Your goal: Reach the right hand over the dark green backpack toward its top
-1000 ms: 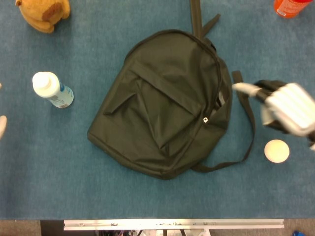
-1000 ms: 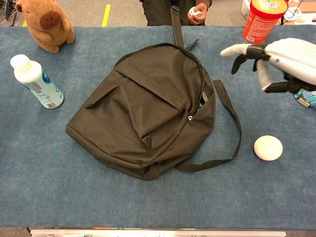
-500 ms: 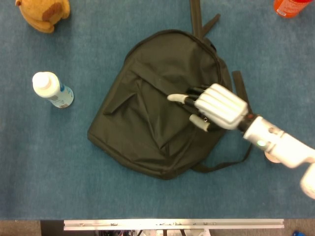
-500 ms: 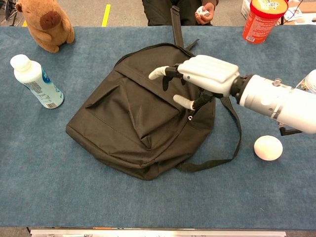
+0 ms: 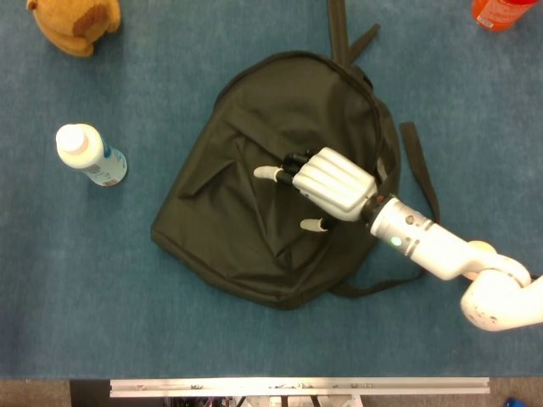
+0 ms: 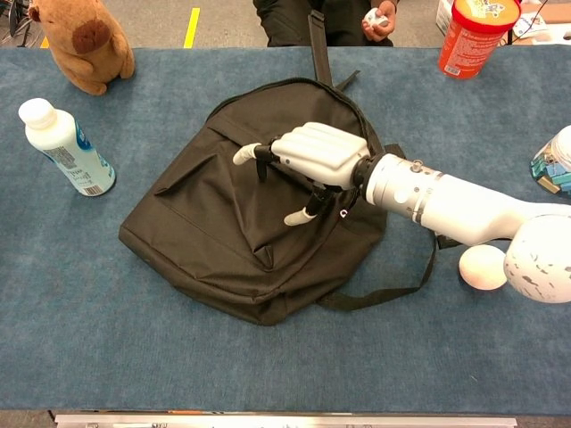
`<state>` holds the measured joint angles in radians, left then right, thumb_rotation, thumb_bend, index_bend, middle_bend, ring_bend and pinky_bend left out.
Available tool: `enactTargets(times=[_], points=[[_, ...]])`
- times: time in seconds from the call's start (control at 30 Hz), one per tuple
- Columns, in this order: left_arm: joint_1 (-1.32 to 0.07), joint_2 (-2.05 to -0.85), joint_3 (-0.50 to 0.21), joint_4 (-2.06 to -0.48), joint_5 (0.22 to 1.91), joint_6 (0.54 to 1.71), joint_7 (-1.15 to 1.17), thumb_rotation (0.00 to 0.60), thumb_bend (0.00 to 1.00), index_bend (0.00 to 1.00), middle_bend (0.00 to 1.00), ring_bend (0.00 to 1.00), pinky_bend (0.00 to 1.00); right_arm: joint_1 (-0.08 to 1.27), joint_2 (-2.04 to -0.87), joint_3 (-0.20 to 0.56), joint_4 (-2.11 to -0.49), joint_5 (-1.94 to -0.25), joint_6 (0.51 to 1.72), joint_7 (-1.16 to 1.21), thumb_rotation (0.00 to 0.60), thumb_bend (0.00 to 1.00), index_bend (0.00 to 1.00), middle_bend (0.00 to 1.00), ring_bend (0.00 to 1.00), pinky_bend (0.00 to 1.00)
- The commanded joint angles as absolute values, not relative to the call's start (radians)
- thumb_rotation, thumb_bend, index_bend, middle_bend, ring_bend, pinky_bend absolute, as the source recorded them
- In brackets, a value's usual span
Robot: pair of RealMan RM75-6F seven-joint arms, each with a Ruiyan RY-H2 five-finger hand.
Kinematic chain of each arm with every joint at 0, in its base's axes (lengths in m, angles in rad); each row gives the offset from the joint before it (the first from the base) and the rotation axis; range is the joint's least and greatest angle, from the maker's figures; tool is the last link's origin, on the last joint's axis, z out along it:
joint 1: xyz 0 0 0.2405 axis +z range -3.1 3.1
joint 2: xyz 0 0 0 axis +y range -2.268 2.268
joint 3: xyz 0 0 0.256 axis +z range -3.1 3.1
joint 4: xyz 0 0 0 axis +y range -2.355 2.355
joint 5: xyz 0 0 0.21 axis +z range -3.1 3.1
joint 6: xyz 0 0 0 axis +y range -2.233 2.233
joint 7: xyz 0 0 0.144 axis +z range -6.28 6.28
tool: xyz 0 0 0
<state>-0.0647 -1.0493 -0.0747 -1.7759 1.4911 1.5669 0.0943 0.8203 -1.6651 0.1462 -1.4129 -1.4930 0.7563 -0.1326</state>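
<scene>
At the middle of the blue surface (image 5: 102, 297) the dark green backpack (image 5: 254, 246) lies flat, front pocket up, its top toward the far edge and its straps trailing off the far end and to the right. Over its front panel hangs the right hand (image 5: 333, 183), back up, its fingers (image 6: 246, 153) spread apart and holding nothing; whether the fingertips touch the fabric I cannot tell. Behind it the white forearm (image 6: 455, 207) runs off to the right, over the loose shoulder strap (image 5: 421, 165). Just beside the forearm a cream ball (image 6: 482, 265) rests, partly hidden. Well left of the pack stands a white bottle (image 6: 62, 147) with a blue label. At the far left corner sits a brown plush toy (image 6: 82, 40), at the far right an orange canister (image 6: 472, 34).
</scene>
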Motion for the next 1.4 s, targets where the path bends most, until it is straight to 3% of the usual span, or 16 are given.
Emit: enactTargets(times=[0.03, 0.53, 1.0, 1.17, 1.33, 1.4], points=[[-0.062, -1.048, -0.073, -1.773, 1.490, 1.568, 0.092, 0.600, 0.33, 0.25, 0.25, 0.21, 0.14, 0.837, -1.690, 0.128, -1.385, -1.473, 0.729, -0.157, 0.600, 0.10, 0.19, 0.37, 0.25, 0.38], [-0.042, -1.044, -0.069, -1.758, 1.506, 1.596, 0.064, 0.600, 0.33, 0.25, 0.25, 0.21, 0.14, 0.856, -1.650, 0.168, -1.440, -1.423, 0.784, -0.170, 0.600, 0.10, 0.19, 0.37, 0.25, 0.38], [-0.032, -1.037, -0.068, -1.767, 1.508, 1.604, 0.062, 0.600, 0.33, 0.25, 0.25, 0.21, 0.14, 0.896, -1.755, 0.118, -1.319, -1.346, 0.708, -0.237, 0.600, 0.10, 0.19, 0.37, 0.25, 0.38], [-0.032, -1.034, -0.068, -1.765, 1.514, 1.604, 0.049, 0.600, 0.33, 0.25, 0.25, 0.21, 0.14, 0.864, -1.679, 0.133, -1.404, -1.368, 0.793, -0.211, 0.600, 0.10, 0.19, 0.37, 0.25, 0.38], [-0.033, -1.034, -0.066, -1.754, 1.514, 1.598, 0.047, 0.600, 0.33, 0.25, 0.25, 0.21, 0.15, 0.794, -1.539, 0.146, -1.524, -1.368, 0.902, -0.193, 0.600, 0.10, 0.19, 0.37, 0.25, 0.38], [-0.039, -1.037, -0.066, -1.741, 1.513, 1.586, 0.051, 0.600, 0.33, 0.25, 0.25, 0.21, 0.15, 0.726, -1.425, 0.135, -1.601, -1.384, 1.001, -0.211, 0.600, 0.10, 0.19, 0.37, 0.25, 0.38]])
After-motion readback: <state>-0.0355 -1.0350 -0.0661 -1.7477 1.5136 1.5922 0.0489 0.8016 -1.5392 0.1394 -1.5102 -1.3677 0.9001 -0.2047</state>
